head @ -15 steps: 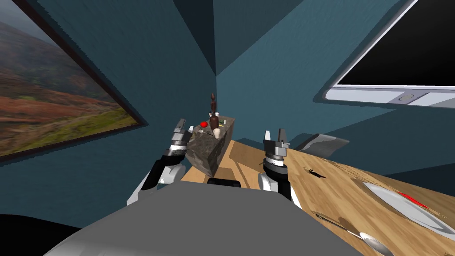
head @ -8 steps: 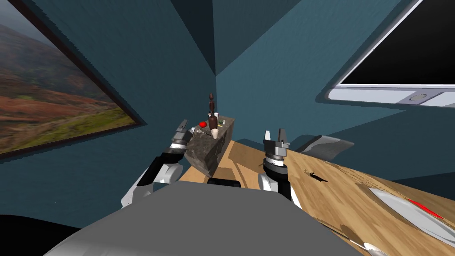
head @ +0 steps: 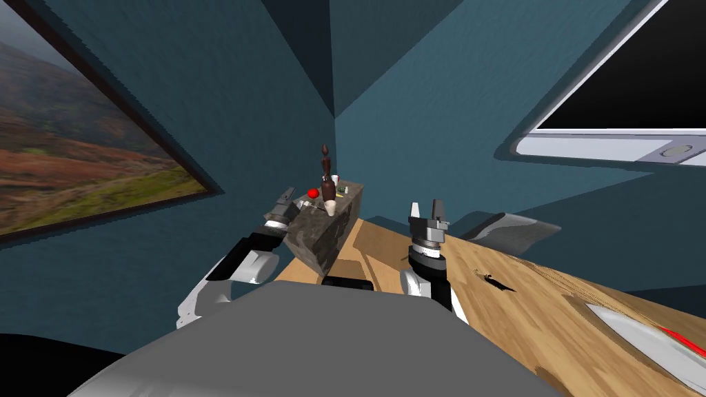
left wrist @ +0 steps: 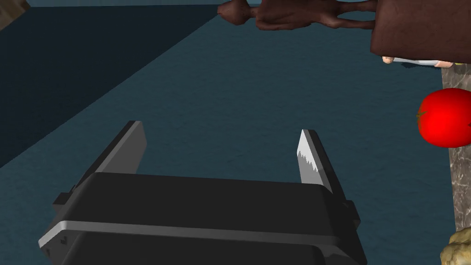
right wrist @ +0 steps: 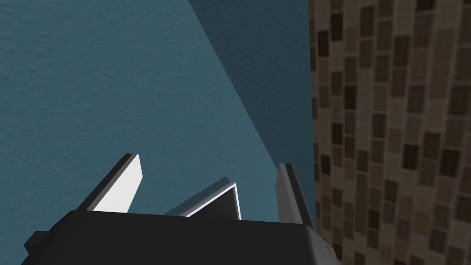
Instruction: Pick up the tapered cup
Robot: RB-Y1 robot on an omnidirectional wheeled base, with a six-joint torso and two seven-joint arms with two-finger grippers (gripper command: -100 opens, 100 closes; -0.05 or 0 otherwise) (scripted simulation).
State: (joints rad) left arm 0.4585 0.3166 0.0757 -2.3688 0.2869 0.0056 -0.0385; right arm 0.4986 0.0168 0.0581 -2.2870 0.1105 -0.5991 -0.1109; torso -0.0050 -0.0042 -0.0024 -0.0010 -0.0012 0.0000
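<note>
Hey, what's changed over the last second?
My left arm stretched out, taking the left gripper lower beside the stone stand; my head view moved slightly forward. Nothing grasped: both jaws open, right gripper unmoved, cream tapered cup untouched on the stand.

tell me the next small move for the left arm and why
Probably swing the left gripper in over the stone block toward the cup. The gripper is open but sits beside the block, aimed at the wall. The cup stands on top, past the red ball, by the statue.
</note>
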